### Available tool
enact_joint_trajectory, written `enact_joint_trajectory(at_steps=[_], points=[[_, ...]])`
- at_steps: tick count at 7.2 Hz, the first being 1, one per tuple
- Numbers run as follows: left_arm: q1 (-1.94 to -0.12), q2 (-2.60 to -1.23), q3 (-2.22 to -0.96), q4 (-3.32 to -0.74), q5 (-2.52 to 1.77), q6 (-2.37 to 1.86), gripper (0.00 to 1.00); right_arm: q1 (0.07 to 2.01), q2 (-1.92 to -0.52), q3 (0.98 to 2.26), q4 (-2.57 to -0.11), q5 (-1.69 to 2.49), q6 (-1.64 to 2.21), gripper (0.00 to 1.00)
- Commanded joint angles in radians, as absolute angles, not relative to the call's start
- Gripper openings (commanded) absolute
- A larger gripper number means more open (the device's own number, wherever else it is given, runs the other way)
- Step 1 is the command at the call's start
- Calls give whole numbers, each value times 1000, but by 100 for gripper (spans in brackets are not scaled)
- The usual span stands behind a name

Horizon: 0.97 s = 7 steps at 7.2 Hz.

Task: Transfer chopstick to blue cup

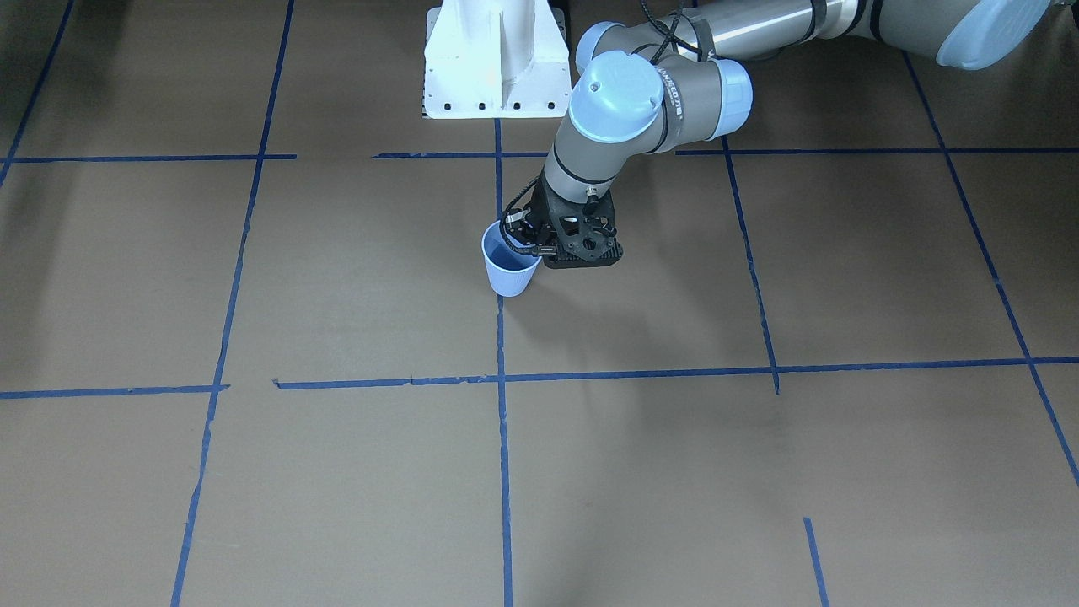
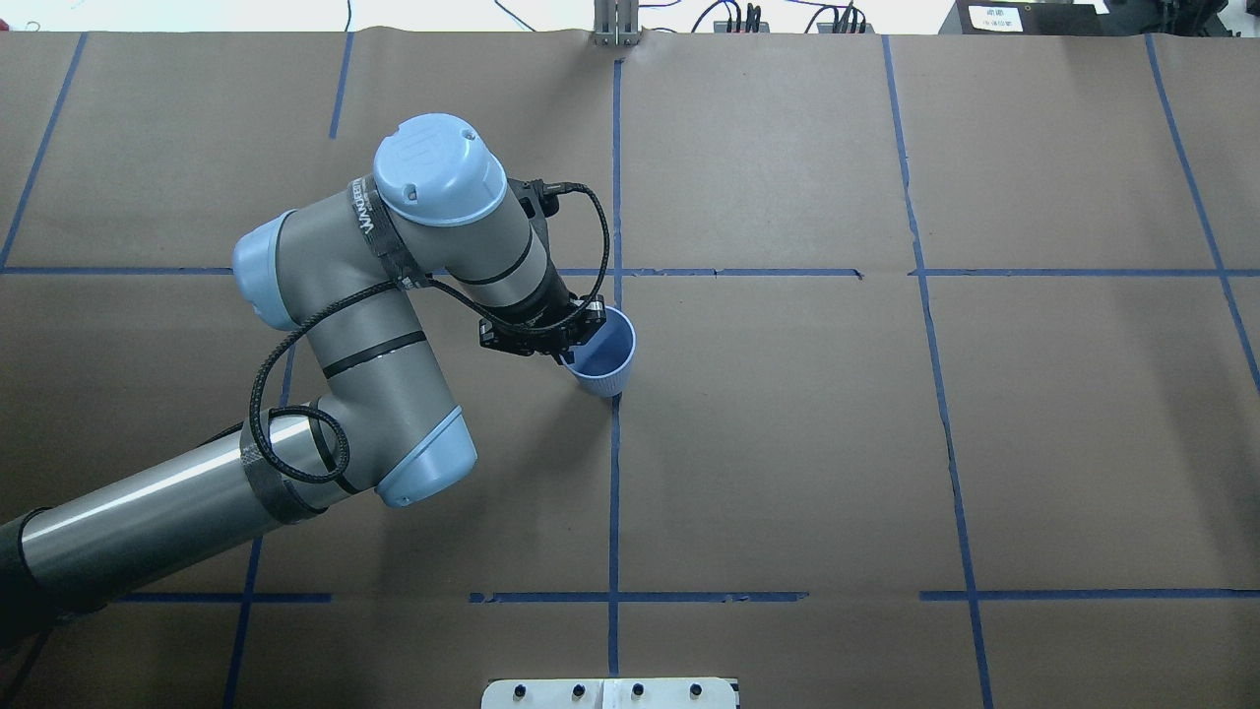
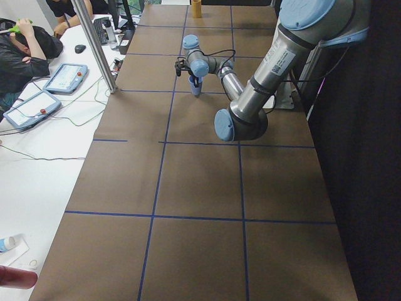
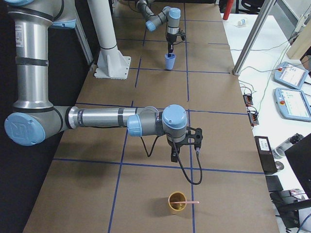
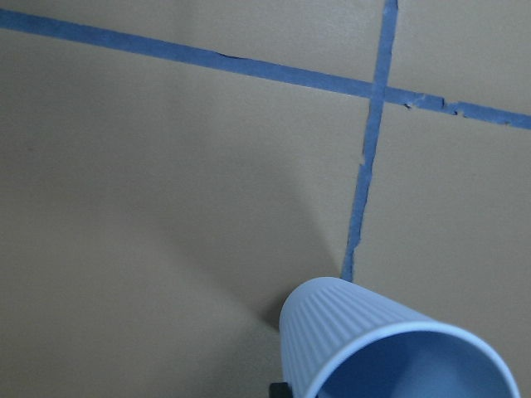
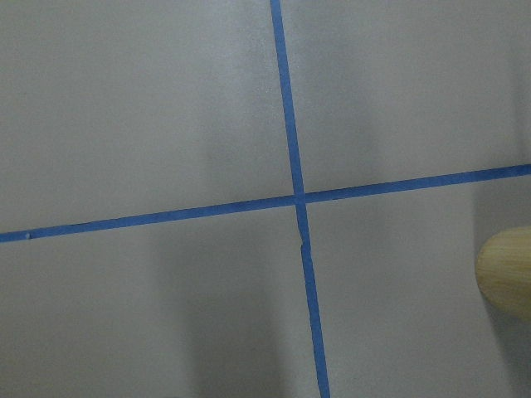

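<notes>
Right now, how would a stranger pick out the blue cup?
Follow the brown table's central tape line. The blue cup is on it, at the jaws of the left gripper. It is pale blue and ribbed; the other cup is yellowish.

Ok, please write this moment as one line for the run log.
left gripper: at blue cup rim, grip unclear | right gripper: near tan cup, state unclear | chopstick: in tan cup, not yet transferred
</notes>
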<state>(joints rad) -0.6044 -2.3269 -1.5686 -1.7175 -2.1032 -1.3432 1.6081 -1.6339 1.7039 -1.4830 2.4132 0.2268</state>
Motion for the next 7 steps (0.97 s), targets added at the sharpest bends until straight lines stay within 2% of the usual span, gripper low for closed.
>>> enact_joint_trajectory(at_steps=[1, 4, 5, 7], points=[[-601, -2326, -1566, -1720, -2102, -1332, 99, 1608, -1634, 1703, -1482, 2413, 227, 100], [-617, -2321, -1581, -1735, -2099, -1330, 100, 1608, -1632, 1700, -1482, 2413, 227, 100], [-671, -2313, -1613, -1714, -2117, -1325, 100, 1608, -1632, 1692, -1483, 2414, 226, 100], [-765, -2187, -1817, -1543, -2167, -1146, 100, 1612, -1635, 1674, -1479, 2413, 180, 100]])
